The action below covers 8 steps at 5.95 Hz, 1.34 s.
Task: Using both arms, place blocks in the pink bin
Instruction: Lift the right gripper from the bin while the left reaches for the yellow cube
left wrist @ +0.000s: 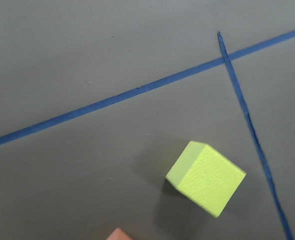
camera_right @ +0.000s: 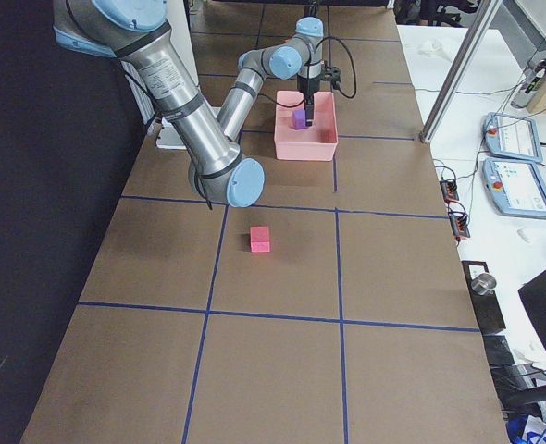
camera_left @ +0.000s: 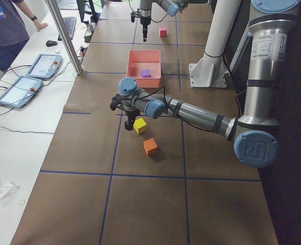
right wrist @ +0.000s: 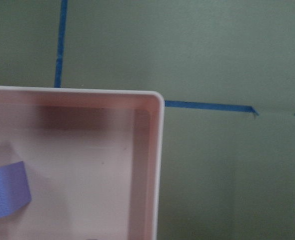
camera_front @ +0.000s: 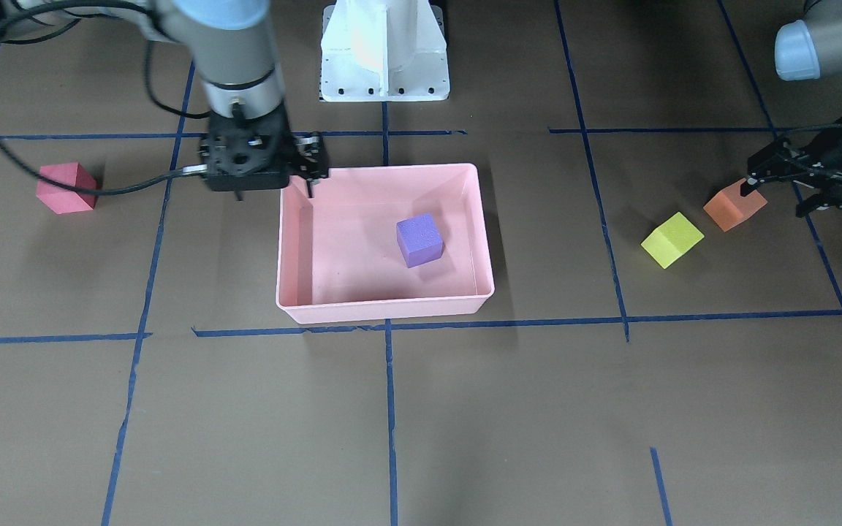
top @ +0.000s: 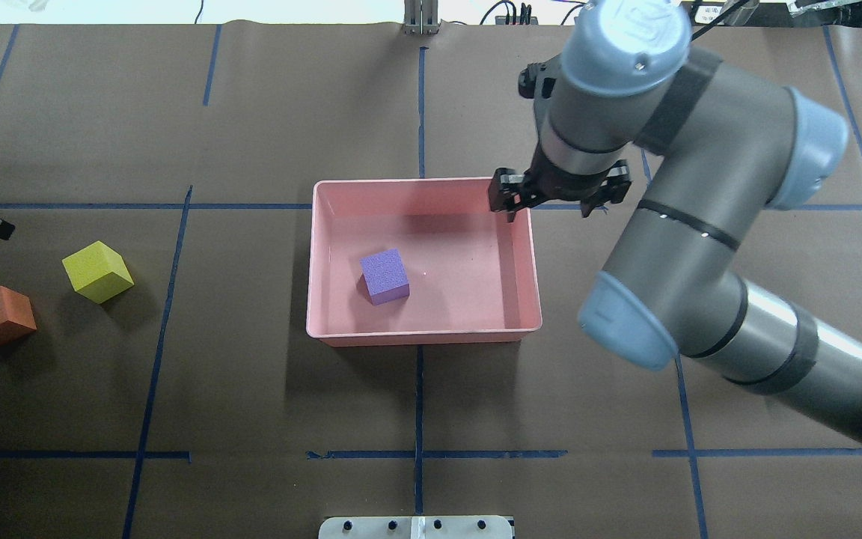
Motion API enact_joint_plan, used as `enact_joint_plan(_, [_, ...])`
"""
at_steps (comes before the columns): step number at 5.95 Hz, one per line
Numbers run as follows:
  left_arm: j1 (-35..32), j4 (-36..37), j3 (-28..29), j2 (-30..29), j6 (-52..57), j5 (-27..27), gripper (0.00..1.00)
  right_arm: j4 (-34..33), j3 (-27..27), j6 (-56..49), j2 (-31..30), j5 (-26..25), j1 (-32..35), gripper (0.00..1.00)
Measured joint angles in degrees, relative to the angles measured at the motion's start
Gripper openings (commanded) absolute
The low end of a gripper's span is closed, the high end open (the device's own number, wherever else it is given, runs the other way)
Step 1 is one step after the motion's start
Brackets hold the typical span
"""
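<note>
**At Table Centre: Pink Bin (camera_front: 384, 310) With One Block Inside**

Inside the bin, on its floor: only the purple block (camera_front: 419, 239). Lies flat, turned slightly askew to the walls and touching none of them, toward the robot's-left half. Bare pink floor all round it, widest on the robot's-right half.

Above the bin's robot-right side: right gripper (camera_front: 311, 183), pointing straight down, raised well clear of the rim. Its fingers are parted wide.

Outside the bin, on the brown table (camera_front: 465, 424):
- red block (camera_front: 65, 188), alone on the robot's right
- yellow-green block (camera_front: 672, 239) and orange block (camera_front: 734, 204) on the robot's left, near each other without touching

Near that pair, above the table: left gripper (camera_front: 773, 199), fingers spread wide, gripping nothing. Overlaps the orange block's top edge with one fingertip in the front-facing view; no contact, as it is well above the block.

Just outside the bin's operator-side wall: a blue tape line (camera_front: 538, 321), running alongside it. Past the robot-side wall: white pedestal base (camera_front: 384, 58), near but apart. A wide stretch of brown table between bin and red block, and a like stretch between bin and yellow-green block.
</note>
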Motion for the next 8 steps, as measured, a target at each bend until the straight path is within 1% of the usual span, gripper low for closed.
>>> enact_joint_plan(1, [3.5, -3.0, 0.1, -0.1, -9.1, 3.8, 1.00, 0.0, 1.0, -7.5, -3.2, 2.2, 4.3, 1.00])
enact_joint_plan(2, [6.2, -4.8, -0.1, -0.1, -19.7, 6.2, 1.00, 0.0, 1.2, -13.5, -5.6, 3.3, 7.5, 1.00])
enact_joint_plan(3, [7.7, -6.1, -0.3, 0.1, -29.2, 7.1, 1.00, 0.1, 1.3, -17.3, -7.2, 4.1, 9.5, 1.00])
enact_joint_plan(5, [9.2, -6.9, 0.0, 0.3, -45.0, 8.3, 1.00, 0.4, 1.4, -19.7, -8.6, 4.8, 10.8, 1.00])
enact_joint_plan(6, [11.2, -7.0, 0.4, 0.2, -50.9, 10.0, 1.00, 0.4, 1.4, -19.9, -8.8, 4.9, 11.0, 1.00])
enact_joint_plan(8, [15.1, -7.1, 2.0, -0.6, -55.4, 11.5, 1.00, 0.4, 1.8, -20.0, -9.1, 4.8, 11.1, 1.00])
